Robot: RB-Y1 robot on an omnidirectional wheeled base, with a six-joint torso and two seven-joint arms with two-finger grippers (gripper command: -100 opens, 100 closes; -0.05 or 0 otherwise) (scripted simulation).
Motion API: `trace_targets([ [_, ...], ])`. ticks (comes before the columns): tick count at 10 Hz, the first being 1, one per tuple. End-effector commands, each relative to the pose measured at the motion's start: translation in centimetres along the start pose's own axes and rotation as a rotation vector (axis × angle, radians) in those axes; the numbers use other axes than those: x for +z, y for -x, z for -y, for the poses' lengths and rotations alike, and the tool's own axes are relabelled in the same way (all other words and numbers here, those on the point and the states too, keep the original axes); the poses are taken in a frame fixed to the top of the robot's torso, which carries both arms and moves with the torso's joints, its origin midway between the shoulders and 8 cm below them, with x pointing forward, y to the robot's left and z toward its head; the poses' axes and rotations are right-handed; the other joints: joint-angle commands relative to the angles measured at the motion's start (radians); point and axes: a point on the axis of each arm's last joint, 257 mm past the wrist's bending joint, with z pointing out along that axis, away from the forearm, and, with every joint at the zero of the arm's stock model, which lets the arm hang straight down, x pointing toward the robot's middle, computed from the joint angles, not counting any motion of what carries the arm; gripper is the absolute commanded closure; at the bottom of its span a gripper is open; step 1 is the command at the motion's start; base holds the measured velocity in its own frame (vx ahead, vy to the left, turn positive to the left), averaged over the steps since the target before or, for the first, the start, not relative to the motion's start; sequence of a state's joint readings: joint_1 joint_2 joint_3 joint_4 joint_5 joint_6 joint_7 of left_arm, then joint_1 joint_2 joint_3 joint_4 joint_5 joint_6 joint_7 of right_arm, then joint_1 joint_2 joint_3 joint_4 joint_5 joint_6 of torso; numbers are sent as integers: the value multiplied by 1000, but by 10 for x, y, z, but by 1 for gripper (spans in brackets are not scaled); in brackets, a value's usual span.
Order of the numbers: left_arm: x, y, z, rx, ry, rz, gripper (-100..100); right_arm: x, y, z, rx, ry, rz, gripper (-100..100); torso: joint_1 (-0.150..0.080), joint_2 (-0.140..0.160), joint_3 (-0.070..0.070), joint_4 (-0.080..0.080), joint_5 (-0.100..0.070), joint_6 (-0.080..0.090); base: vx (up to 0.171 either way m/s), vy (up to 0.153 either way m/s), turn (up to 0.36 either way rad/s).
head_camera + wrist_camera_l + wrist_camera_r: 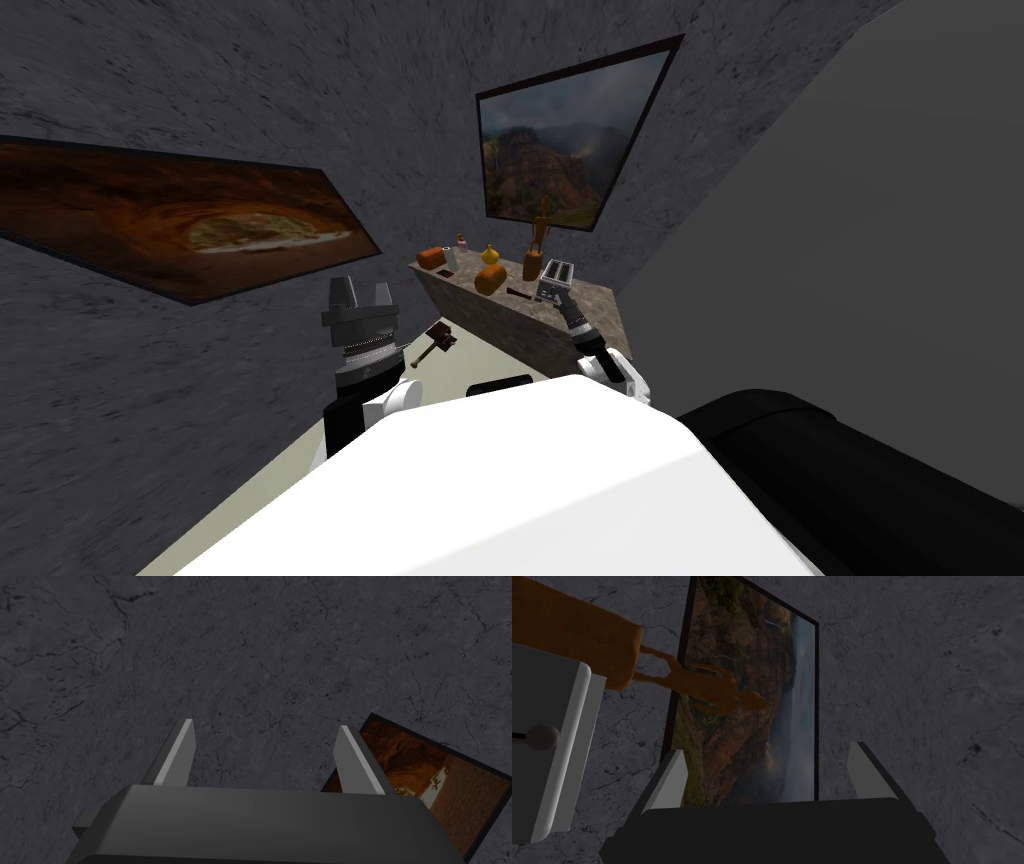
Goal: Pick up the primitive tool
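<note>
A brown hammer-like tool (437, 341) with a dark head and a short handle lies low beside the near end of the stone counter (590, 300), over the pale floor. My left gripper (362, 293) stands raised just left of it, open and empty; in the left wrist view its fingers (176, 753) face a dark wall. My right gripper (562, 298) is up at the counter beside a grey toaster (556, 276). In the right wrist view that gripper (767, 748) is open and empty, with the toaster (552, 741) close beside one finger.
The counter carries orange-brown loaves (490, 279), a yellow bottle (489, 255), a wooden figurine (540, 235) and a small dark bar (518, 293). Framed pictures (560, 140) hang on the dark stone walls. A black rounded part of my own arm lies at my right.
</note>
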State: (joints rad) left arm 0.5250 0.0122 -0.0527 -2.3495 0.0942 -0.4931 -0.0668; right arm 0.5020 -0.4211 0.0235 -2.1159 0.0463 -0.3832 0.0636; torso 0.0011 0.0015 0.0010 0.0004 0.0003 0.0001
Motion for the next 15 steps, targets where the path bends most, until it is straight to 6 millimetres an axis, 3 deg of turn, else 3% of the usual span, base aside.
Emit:
trace_targets([
  [1,0,0,0,0,0,0,0,-4,0,14,-47,-28,-39,-100,0,0,0,0,0,0,-22,28,102],
  [4,0,0,0,0,0,0,0,-10,-1,28,-116,-51,-109,-100,0,-1,0,0,0,0,-12,27,70],
  [5,0,0,0,0,0,0,0,-15,0,41,-148,-79,-133,-100,0,-1,-1,0,0,0,-1,29,101],
  [7,0,0,0,0,0,0,0,-16,0,42,-176,-76,-167,-100,0,-2,-1,0,0,0,1,16,23],
  [10,0,0,0,0,0,0,0,-29,4,69,-265,-130,-249,-100,-1,-2,-1,-1,0,0,12,22,103],
  [12,0,0,0,0,0,0,0,-29,5,69,-293,-126,-282,-100,0,-3,-2,-1,0,0,13,18,30],
  [15,0,0,0,0,0,0,0,-45,11,96,-379,-183,-368,-100,0,-3,-2,-1,0,0,27,22,115],
])
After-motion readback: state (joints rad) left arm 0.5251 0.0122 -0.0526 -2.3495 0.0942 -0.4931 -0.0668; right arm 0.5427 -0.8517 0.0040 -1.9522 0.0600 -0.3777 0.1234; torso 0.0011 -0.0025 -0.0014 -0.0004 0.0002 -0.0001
